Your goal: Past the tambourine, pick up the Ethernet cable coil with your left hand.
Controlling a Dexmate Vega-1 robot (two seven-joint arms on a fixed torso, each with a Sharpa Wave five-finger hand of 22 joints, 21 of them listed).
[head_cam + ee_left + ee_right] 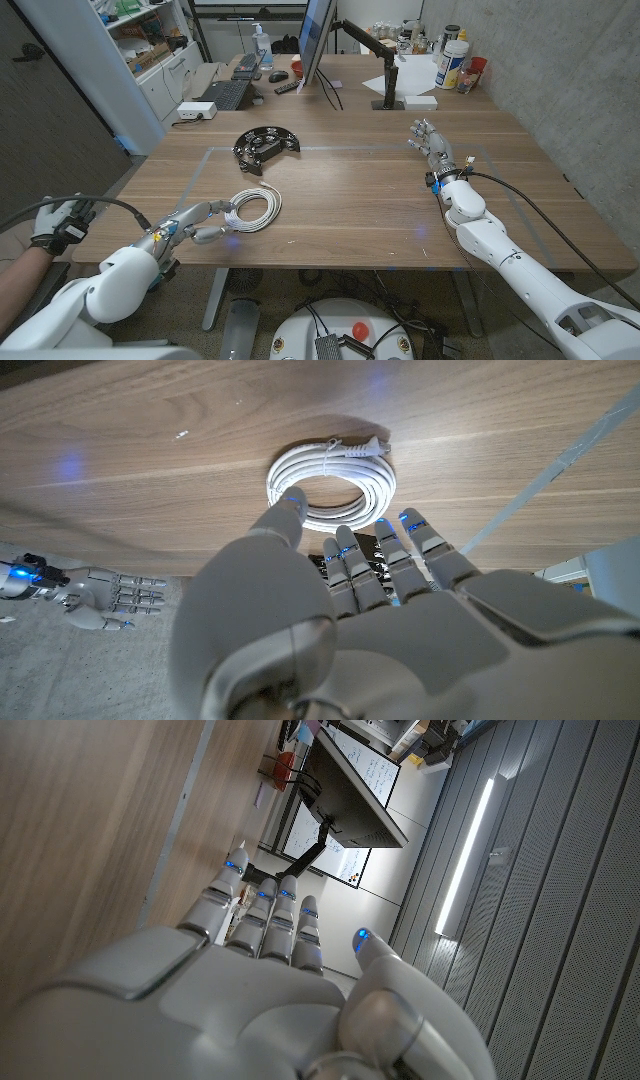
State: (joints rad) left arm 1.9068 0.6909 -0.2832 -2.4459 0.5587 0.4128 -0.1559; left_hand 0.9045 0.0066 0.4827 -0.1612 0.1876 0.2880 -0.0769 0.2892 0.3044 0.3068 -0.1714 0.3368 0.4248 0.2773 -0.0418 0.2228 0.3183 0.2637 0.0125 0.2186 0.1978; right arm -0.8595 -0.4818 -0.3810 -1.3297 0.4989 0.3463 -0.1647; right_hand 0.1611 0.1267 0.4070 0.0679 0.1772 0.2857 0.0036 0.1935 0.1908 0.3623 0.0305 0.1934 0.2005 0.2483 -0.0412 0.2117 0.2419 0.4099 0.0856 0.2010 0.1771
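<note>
The white Ethernet cable coil (254,209) (333,488) lies on the wooden table, nearer the robot than the black tambourine (266,146). My left hand (201,224) (345,600) is just on the near-left side of the coil, fingers apart and stretched toward it, fingertips at its rim. It holds nothing. My right hand (432,145) (250,980) stands at the right side of the table with straight, spread fingers and nothing in it; it also shows small in the left wrist view as the right hand (98,595).
A monitor (316,40), keyboard (226,93), monitor arm (375,45), bottles and containers (452,60) crowd the table's far end. Tape lines mark a rectangle on the table (360,200). A person's gloved hand (55,225) is at the picture's left edge.
</note>
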